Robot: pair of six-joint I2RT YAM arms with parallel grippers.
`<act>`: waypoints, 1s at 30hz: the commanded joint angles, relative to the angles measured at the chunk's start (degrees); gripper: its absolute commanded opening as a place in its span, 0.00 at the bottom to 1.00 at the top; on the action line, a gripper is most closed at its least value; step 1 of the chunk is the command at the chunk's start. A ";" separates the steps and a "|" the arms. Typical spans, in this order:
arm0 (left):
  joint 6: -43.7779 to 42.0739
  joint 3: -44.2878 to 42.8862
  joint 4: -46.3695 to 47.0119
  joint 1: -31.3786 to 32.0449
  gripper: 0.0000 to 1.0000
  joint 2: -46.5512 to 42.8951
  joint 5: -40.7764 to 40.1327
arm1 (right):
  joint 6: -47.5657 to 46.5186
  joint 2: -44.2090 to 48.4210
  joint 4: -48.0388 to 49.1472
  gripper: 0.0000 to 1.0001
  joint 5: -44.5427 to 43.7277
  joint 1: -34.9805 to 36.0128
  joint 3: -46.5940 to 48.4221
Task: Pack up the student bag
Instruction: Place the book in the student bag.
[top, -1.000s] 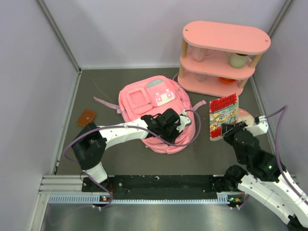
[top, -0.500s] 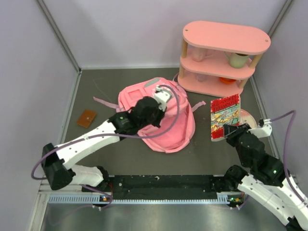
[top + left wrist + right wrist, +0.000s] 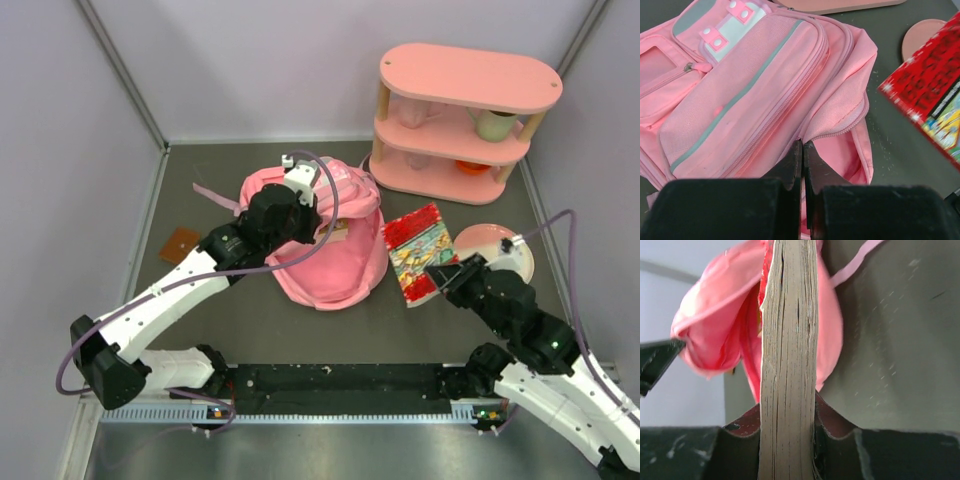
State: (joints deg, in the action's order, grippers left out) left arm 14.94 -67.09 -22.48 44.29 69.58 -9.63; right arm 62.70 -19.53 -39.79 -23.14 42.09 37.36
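The book (image 3: pixel 787 365) is running off the right wrist view's top edge and blocking much of the student bag (image 3: pixel 715 330). In the left wrist view its blurred cover is hiding part of the pink plate (image 3: pixel 922 37).

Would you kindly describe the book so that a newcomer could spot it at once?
Start at the big pink student bag in the middle of the table. Just to its right, the right tool grips a paperback book by its near end. Its red, cartoon-printed cover sets it apart from the pink and cream plate beside it.
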 commanded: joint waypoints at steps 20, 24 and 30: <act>4.48 -5.24 10.70 2.38 0.00 -3.13 9.01 | 8.50 -41.25 54.96 0.00 31.39 -3.50 0.34; 5.10 -5.42 10.88 2.64 0.00 -3.57 9.36 | 8.14 -52.05 65.51 0.00 27.89 -3.33 2.36; 5.54 -4.72 11.05 2.64 0.00 -4.19 10.25 | 7.44 -69.13 72.12 0.06 27.17 -3.94 8.95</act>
State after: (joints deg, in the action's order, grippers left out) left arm 18.57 -68.14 -20.93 46.30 69.38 -1.72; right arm 70.48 -82.19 19.18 4.51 38.70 40.38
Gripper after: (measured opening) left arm 0.012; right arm 0.215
